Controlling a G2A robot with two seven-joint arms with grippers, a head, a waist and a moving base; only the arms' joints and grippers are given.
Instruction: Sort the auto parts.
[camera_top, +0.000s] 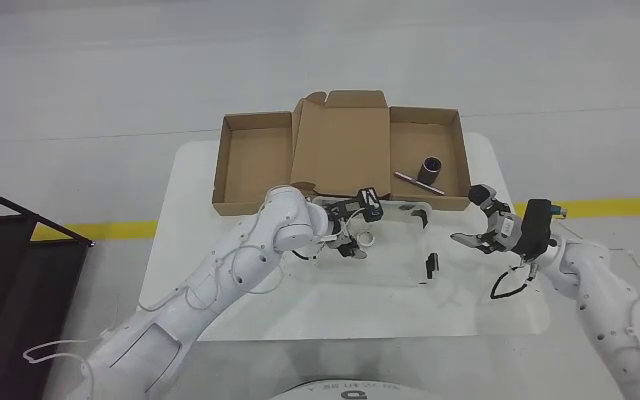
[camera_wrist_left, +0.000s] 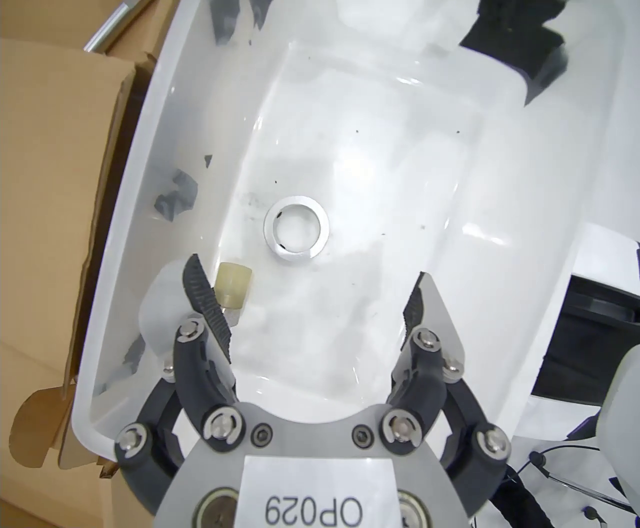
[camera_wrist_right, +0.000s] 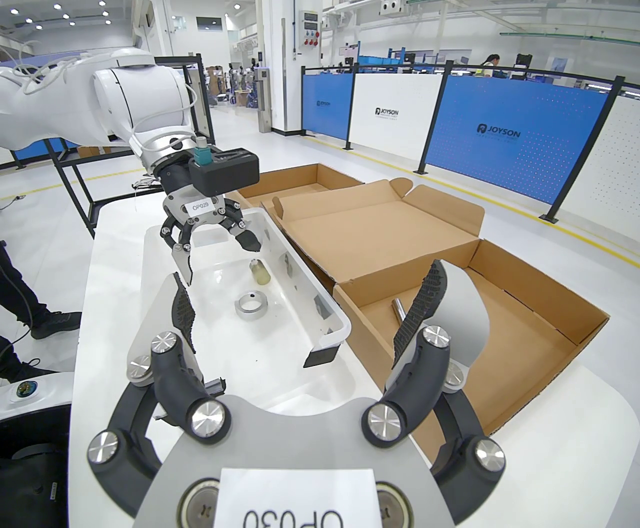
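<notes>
Left gripper (camera_wrist_left: 306, 280) wide open, empty, hanging over tray (camera_wrist_left: 150, 150). In tray: metal ring (camera_wrist_left: 296, 228), yellowish sleeve (camera_wrist_left: 233, 285) by one fingertip (contact unclear). Right gripper (camera_wrist_right: 307, 277) open, empty, off tray's end. Box (camera_wrist_right: 500, 310) along tray's far side holds rod (camera_top: 418, 182), dark cylinder (camera_top: 431, 165).

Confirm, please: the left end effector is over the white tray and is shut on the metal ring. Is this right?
Not quite. The left end effector is over the white tray, but it is open; the metal ring lies loose on the tray floor, untouched. The left wrist view shows it.
</notes>
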